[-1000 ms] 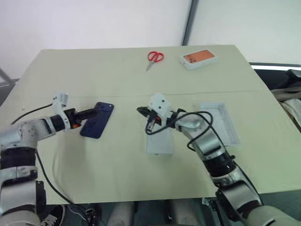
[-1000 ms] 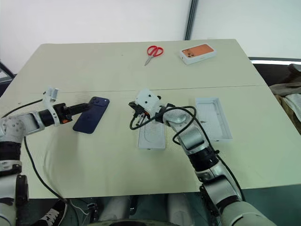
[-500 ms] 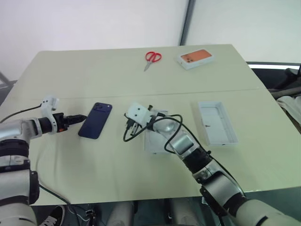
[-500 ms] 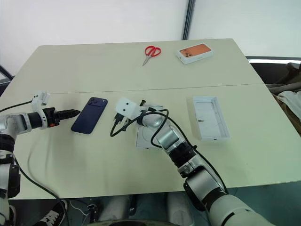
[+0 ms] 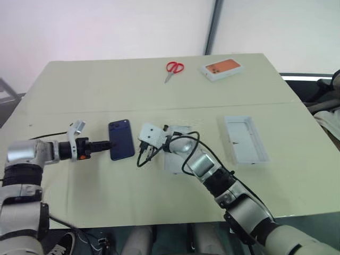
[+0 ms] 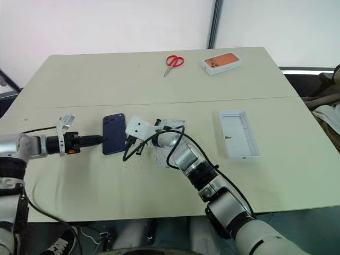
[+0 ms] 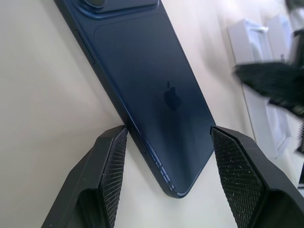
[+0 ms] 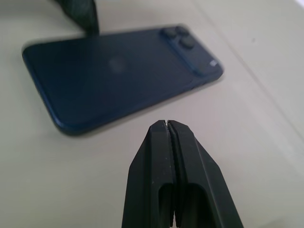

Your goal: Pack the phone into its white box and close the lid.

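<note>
The dark blue phone (image 5: 121, 139) lies back up on the table, left of centre. My left gripper (image 5: 109, 144) is open and low, at the phone's left long side; both fingertips (image 7: 116, 156) sit right at its edge. My right gripper (image 8: 167, 124) is shut and points at the phone's right long side, a short way off it. The white box (image 5: 171, 162) lies under my right forearm, partly covered. The lid (image 5: 244, 139) lies inside up to the right.
Red scissors (image 5: 173, 68) and a white box with an orange phone picture (image 5: 223, 68) lie at the far edge. Black cables loop from my right wrist (image 5: 183, 139) over the white box. A seam crosses the table behind the phone.
My left gripper closed in on the phone and now sits at its left long side. The phone has turned to lie straighter. My right gripper moved left and down toward the phone's side.
</note>
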You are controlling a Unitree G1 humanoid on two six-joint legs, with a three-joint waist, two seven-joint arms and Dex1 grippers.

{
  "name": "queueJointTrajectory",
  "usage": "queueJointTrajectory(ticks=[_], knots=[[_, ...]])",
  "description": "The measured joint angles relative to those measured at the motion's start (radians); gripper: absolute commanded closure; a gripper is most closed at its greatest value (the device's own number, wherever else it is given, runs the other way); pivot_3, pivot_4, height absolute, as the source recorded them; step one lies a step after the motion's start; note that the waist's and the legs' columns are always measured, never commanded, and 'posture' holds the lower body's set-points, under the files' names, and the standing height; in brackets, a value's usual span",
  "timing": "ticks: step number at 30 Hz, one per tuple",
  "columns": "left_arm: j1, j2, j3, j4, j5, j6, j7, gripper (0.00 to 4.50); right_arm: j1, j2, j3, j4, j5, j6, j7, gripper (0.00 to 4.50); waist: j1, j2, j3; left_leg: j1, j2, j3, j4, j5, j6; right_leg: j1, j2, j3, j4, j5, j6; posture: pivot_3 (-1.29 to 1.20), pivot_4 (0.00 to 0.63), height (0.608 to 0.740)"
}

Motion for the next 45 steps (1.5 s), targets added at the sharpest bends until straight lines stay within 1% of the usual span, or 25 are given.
queueJointTrajectory(ticks=[3,6,9,11,16,23,27,29,36,45], knots=[[-0.02,-0.028,0.045,0.033,-0.005,0.002,0.05,1.54,-0.053,0.025,0.017,0.08,-0.039,0.003,-0.02,4.44,0.0,0.0,0.0,0.0,0.0,-0.002,-0.001,0.004,0.001,0.0,0.0,-0.001,0.0,0.001,-0.003,0.0,0.15,0.74],[-0.022,-0.038,0.075,0.041,-0.006,0.004,0.089,1.54,-0.096,0.054,0.01,0.147,-0.039,0.005,-0.015,4.44,-0.008,0.0,0.0,0.001,0.0,-0.003,-0.002,0.005,0.001,0.0,0.001,-0.001,0.0,0.004,-0.008,0.0,0.15,0.74],[-0.022,-0.044,0.086,0.038,-0.006,0.003,0.114,1.54,-0.123,0.068,0.007,0.193,-0.039,0.003,-0.002,4.44,-0.011,0.0,0.0,0.002,0.001,-0.004,-0.005,0.009,0.0,-0.001,0.002,-0.002,0.0,0.006,-0.01,0.0,0.15,0.74],[-0.018,-0.051,0.088,0.029,-0.006,0.007,0.128,1.54,-0.141,0.076,0.0,0.219,-0.038,0.004,0.012,4.44,-0.012,0.0,0.0,0.004,0.0,-0.004,-0.013,0.016,-0.003,-0.002,0.0,-0.002,0.0,0.006,-0.011,0.0,0.15,0.74],[0.004,-0.063,0.098,-0.027,-0.006,0.025,0.16,1.54,-0.162,0.098,-0.003,0.264,-0.041,-0.01,0.025,4.44,-0.012,0.0,-0.001,0.007,0.001,-0.005,-0.017,0.017,-0.004,-0.001,-0.001,-0.002,0.0,0.006,-0.011,0.0,0.15,0.74],[0.041,-0.114,0.168,-0.124,-0.042,0.108,0.228,1.54,-0.156,0.115,-0.021,0.263,-0.041,-0.001,0.032,4.44,-0.011,0.0,-0.001,0.007,-0.001,-0.003,-0.018,0.017,-0.005,-0.001,-0.003,-0.002,-0.001,0.006,-0.009,0.0,0.15,0.74],[0.031,-0.183,0.213,-0.13,-0.098,0.183,0.25,1.54,-0.148,0.114,-0.022,0.254,-0.043,-0.005,0.032,4.44,-0.009,-0.001,-0.001,0.005,-0.002,-0.004,-0.018,0.017,-0.005,-0.001,-0.003,-0.002,-0.002,0.006,-0.007,0.0,0.15,0.74],[0.029,-0.204,0.211,-0.137,-0.12,0.206,0.251,1.54,-0.148,0.115,-0.022,0.251,-0.042,-0.01,0.033,4.44,-0.013,-0.002,-0.001,0.004,-0.002,-0.004,-0.018,0.017,-0.005,-0.002,-0.003,-0.002,-0.002,0.006,-0.006,0.0,0.15,0.74],[0.029,-0.202,0.209,-0.137,-0.142,0.208,0.266,1.54,-0.147,0.116,-0.021,0.247,-0.043,-0.017,0.037,4.44,-0.013,-0.002,-0.001,0.002,-0.001,-0.004,-0.026,0.019,-0.008,-0.004,-0.002,-0.002,-0.002,0.006,-0.006,0.0,0.15,0.74],[0.029,-0.192,0.232,-0.072,-0.176,0.169,0.266,1.54,-0.142,0.112,-0.019,0.244,-0.044,-0.028,0.038,4.44,-0.015,-0.002,-0.001,0.002,0.0,-0.004,-0.027,0.02,-0.009,-0.005,-0.002,-0.002,-0.003,0.006,-0.007,0.0,0.15,0.74]])
